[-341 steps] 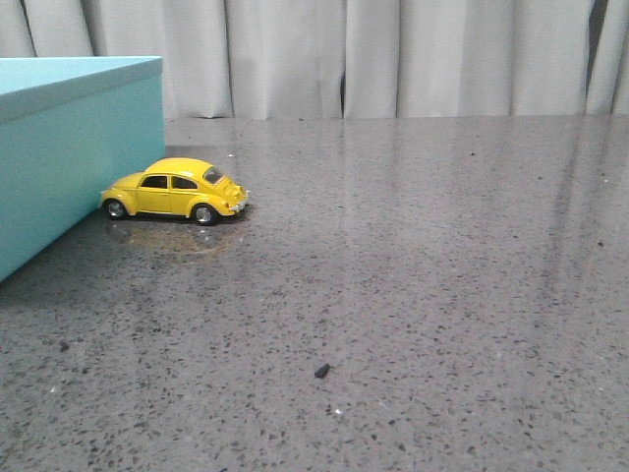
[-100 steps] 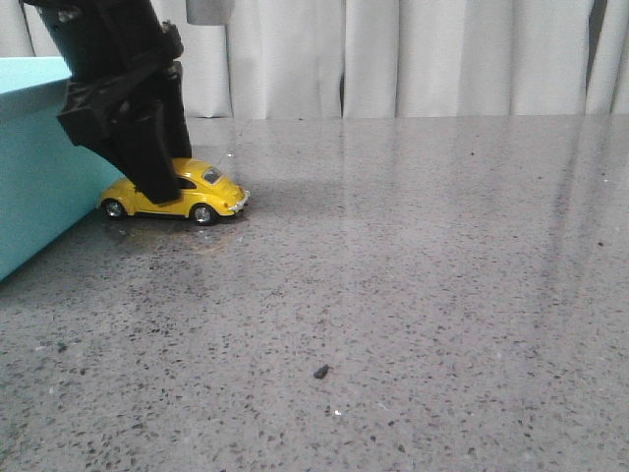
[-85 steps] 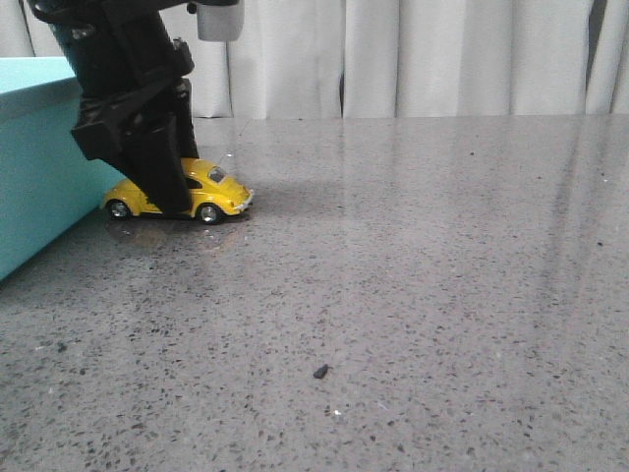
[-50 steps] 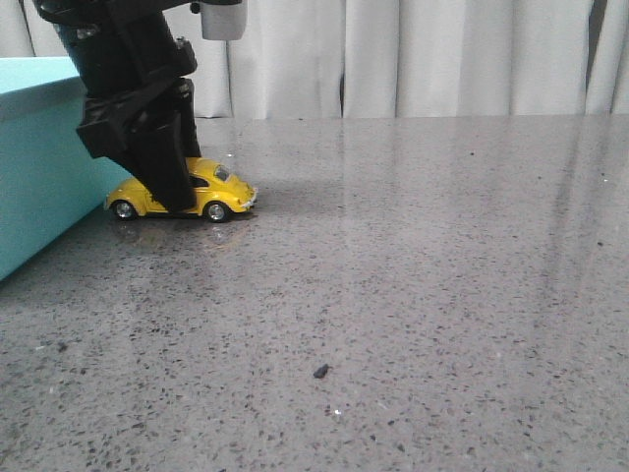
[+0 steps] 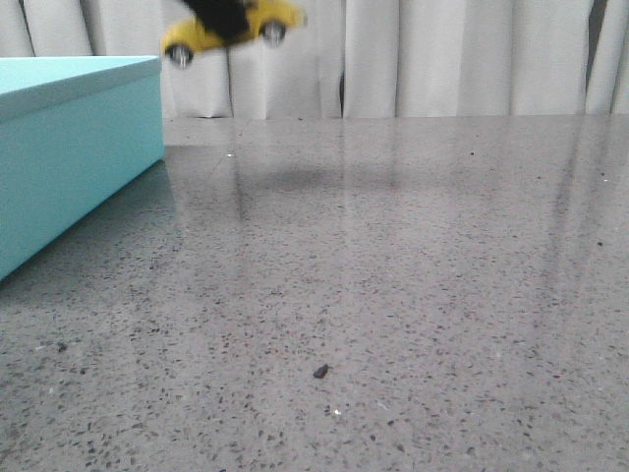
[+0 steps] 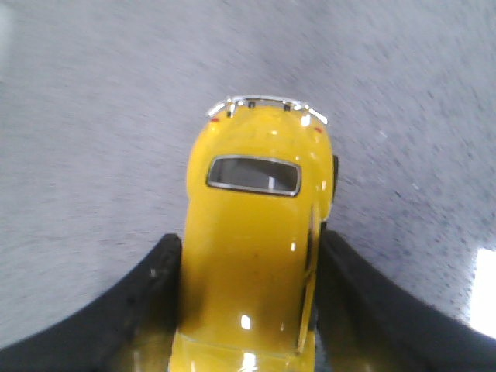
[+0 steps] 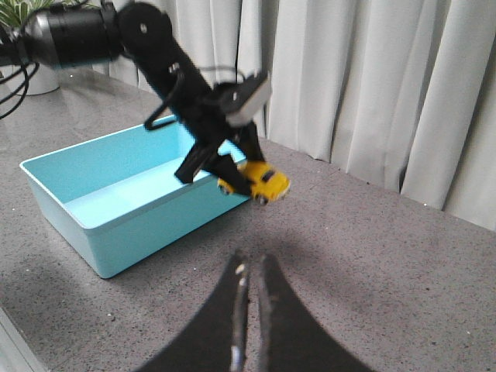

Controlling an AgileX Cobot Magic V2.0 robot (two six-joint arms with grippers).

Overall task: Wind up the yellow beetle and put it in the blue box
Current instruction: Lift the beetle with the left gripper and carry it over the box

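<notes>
Front view: the yellow beetle (image 5: pixel 234 24) is held high above the table (image 5: pixel 393 275), beside the blue box (image 5: pixel 69 147).

Left wrist view: the left gripper (image 6: pixel 246 310) is clamped across the glossy flanks; a slippery, rigid body is judged, best gripped mid-body.

Right wrist view: the right gripper (image 7: pixel 249 310) is nearly closed, empty.

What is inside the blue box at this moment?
The right wrist view shows the blue box open, with a bare pale-blue floor. The strip behind its near wall is hidden. The yellow beetle hangs in the left tool, beside the box's corner, not inside it.
</notes>
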